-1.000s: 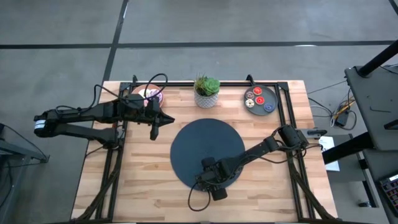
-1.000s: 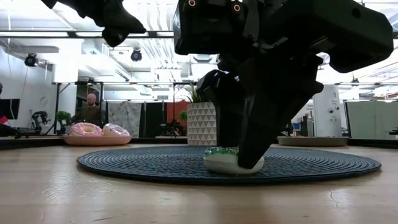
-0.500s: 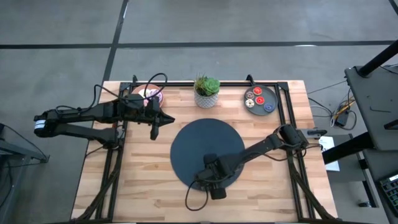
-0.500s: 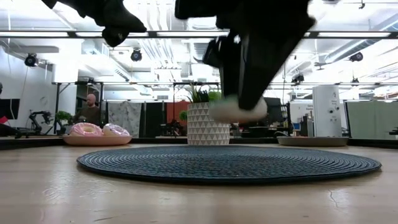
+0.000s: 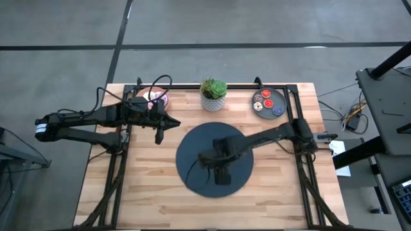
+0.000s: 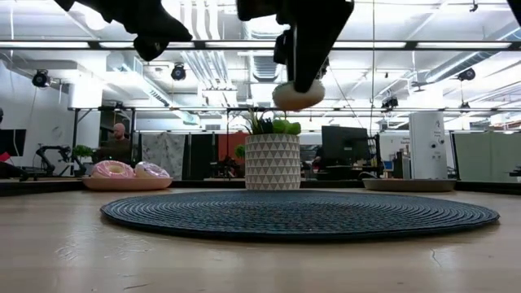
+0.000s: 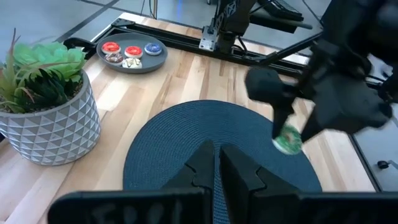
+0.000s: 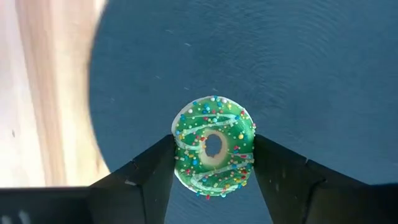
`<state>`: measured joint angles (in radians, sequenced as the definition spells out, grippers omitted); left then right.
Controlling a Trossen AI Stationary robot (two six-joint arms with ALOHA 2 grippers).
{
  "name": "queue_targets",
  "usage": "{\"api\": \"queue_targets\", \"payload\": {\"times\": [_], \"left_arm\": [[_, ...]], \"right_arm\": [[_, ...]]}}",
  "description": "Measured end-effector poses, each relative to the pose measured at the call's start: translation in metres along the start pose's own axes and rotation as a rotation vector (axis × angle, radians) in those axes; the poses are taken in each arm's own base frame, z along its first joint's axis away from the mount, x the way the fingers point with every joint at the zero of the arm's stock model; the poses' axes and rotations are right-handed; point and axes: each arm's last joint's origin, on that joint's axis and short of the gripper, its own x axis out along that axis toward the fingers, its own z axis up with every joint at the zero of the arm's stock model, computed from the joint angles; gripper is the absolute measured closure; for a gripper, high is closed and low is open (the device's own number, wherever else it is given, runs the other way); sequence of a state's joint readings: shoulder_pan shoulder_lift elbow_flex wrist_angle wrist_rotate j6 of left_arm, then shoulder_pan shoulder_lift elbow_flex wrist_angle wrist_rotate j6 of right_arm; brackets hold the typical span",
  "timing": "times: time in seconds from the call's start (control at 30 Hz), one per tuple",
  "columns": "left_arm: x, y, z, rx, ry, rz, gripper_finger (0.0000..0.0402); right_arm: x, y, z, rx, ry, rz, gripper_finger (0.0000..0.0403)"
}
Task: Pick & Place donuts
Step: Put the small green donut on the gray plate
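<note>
pinching a green donut [image 8: 214, 146], the right claw [image 8: 214, 163] hangs above the dark mat [image 5: 214, 158]; left claw [image 5: 159, 137] pressed together beside it; small donuts [image 5: 266, 102] fill the grey plate [image 5: 259, 114].

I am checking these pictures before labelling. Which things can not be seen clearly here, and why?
- Green donut: hidden in the high view under the right gripper; the low view shows only its pale underside.
- Small donuts on the grey plate: too small in the high view to count surely.
- Pink plate: partly covered by the left arm in the high view.
- Left gripper: its tips are cut off by the top edge in the low view.
</note>
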<state>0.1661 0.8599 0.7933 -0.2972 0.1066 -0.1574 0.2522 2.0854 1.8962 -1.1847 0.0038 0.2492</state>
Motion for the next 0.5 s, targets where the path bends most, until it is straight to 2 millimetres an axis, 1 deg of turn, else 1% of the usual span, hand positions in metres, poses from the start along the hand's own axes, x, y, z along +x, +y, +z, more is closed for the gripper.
{"api": "queue_targets", "payload": {"times": [0.1,0.2,0.33,0.5], "left_arm": [[-0.001,0.0,0.0,0.001,-0.005,-0.001,0.0401],[-0.001,-0.001,0.002,0.002,-0.021,-0.004,0.0401],[-0.001,-0.001,0.006,0.011,-0.061,-0.01,0.0401],[-0.002,-0.002,0.01,0.033,-0.104,-0.014,0.0401]], "right_arm": [[-0.012,-0.018,-0.006,0.018,-0.015,-0.005,0.0207],[-0.025,-0.039,-0.017,0.061,-0.035,-0.032,0.0207],[-0.043,-0.069,-0.037,0.143,-0.058,-0.078,0.0207],[-0.057,-0.105,-0.066,0.278,-0.072,-0.141,0.0207]]}}
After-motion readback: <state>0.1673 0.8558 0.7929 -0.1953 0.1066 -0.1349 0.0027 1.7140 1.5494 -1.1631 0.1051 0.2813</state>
